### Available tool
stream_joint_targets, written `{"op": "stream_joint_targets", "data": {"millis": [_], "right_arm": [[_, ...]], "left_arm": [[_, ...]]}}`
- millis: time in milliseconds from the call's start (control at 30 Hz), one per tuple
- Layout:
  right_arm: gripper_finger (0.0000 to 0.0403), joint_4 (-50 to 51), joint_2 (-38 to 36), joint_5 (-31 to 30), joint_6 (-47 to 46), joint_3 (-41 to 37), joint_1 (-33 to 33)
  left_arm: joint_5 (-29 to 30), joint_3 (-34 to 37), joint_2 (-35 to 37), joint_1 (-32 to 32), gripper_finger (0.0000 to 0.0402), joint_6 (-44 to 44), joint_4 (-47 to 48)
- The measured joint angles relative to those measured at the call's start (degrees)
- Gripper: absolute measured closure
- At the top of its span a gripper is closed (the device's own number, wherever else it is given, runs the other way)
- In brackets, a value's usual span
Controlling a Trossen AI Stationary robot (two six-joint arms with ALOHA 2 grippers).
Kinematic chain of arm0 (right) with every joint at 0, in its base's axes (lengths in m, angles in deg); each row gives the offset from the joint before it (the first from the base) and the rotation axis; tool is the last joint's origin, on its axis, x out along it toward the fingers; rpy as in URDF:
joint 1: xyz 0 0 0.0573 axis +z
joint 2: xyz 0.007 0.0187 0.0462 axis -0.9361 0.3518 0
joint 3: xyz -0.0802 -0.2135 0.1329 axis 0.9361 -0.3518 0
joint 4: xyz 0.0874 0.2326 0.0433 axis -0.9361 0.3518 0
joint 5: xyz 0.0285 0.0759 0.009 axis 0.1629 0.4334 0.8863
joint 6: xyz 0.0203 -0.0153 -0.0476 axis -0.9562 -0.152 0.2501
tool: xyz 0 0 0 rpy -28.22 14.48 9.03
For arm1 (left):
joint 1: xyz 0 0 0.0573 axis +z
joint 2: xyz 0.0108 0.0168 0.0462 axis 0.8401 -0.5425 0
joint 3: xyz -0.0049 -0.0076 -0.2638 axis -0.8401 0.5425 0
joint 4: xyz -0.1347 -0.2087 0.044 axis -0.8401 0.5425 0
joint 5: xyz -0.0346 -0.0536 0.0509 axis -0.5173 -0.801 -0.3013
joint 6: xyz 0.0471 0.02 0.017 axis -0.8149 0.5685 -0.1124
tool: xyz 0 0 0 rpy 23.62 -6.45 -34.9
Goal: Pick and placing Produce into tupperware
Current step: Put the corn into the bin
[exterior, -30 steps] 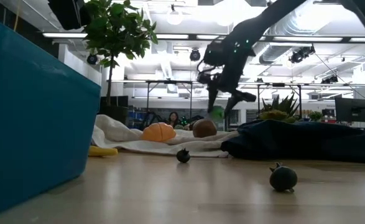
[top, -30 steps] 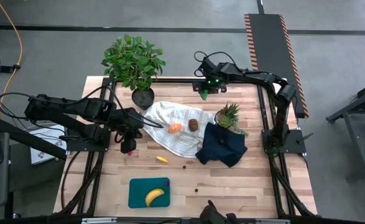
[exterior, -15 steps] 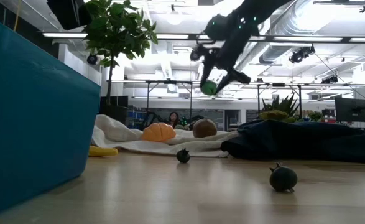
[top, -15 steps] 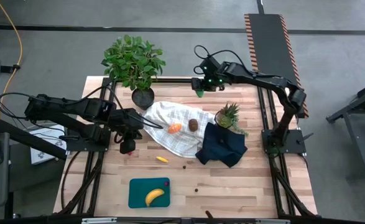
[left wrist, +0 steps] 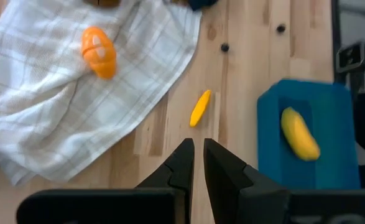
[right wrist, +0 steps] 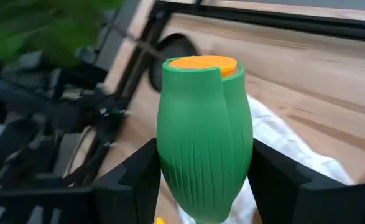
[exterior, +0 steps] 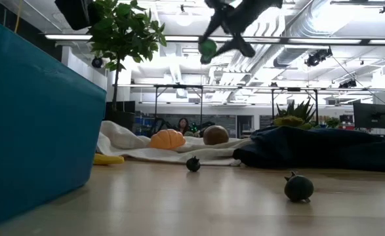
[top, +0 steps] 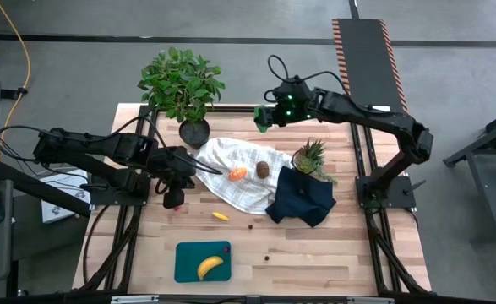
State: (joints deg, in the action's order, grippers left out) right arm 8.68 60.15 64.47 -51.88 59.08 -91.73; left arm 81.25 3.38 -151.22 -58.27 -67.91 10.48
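Observation:
My right gripper (top: 263,119) hangs high over the table's far edge, shut on a green ribbed produce piece (right wrist: 204,143) with an orange flat end; the low view shows this piece (exterior: 207,48) far above the table. My left gripper (top: 174,201) (left wrist: 198,155) waits shut and empty above the wood, left of the checked cloth (top: 239,186). An orange piece (top: 238,173) and a brown ball (top: 264,170) lie on that cloth. A small yellow piece (top: 220,216) lies on the wood. The teal tupperware (top: 184,253) at the near edge holds a banana (top: 210,267). My right gripper pinches the green piece between its two fingers (right wrist: 135,180), one on each side of its wider ribbed body (right wrist: 170,168). The fingers slant down from the table's right. The piece sticks out past the fingertips, orange flat end (right wrist: 204,62) foremost, lifted clear of everything.
A potted plant (top: 182,84) stands at the far left corner. A navy cloth (top: 302,201) with a spiky-leaved pineapple-like piece (top: 309,157) lies right of the checked cloth. Two small dark bits (top: 250,226) (top: 269,258) lie on the wood between cloths and tupperware.
My right gripper has risen steeply with the green piece and drifted a little toward the table's left, tipping nearer to level. The piece has stayed in the fingers, now much higher above the table.

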Motion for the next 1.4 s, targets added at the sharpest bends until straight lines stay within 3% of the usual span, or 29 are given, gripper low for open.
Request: {"op": "stream_joint_targets", "data": {"millis": [500,733,933,1167,1267,1400], "right_arm": [[0.0222,2.33,-7.57,2.54,7.54,0.00,16.33],[0.0222,2.45,-8.32,2.95,13.03,0.00,26.97],[0.0222,-7.77,-8.32,-4.57,17.21,0.00,33.09],[0.0222,-18.21,-8.32,-5.46,19.35,0.00,34.14],[0.0222,-18.45,-8.30,-5.46,19.38,0.00,34.14],[0.0222,-18.49,-8.32,-5.46,19.32,0.00,34.14]], "left_arm": [[-2.19,0.00,0.00,0.00,0.0376,12.47,-9.13],[-7.53,0.00,-0.04,0.00,0.0376,22.18,-24.98],[-8.16,-0.02,-0.91,0.00,0.0376,25.72,-37.84],[-10.11,0.02,-3.09,-0.39,0.0375,24.71,-43.99],[-10.01,0.02,-4.40,-1.70,0.0354,23.56,-46.67],[-8.99,0.00,-5.75,-3.23,0.0279,22.47,-49.73]]}}
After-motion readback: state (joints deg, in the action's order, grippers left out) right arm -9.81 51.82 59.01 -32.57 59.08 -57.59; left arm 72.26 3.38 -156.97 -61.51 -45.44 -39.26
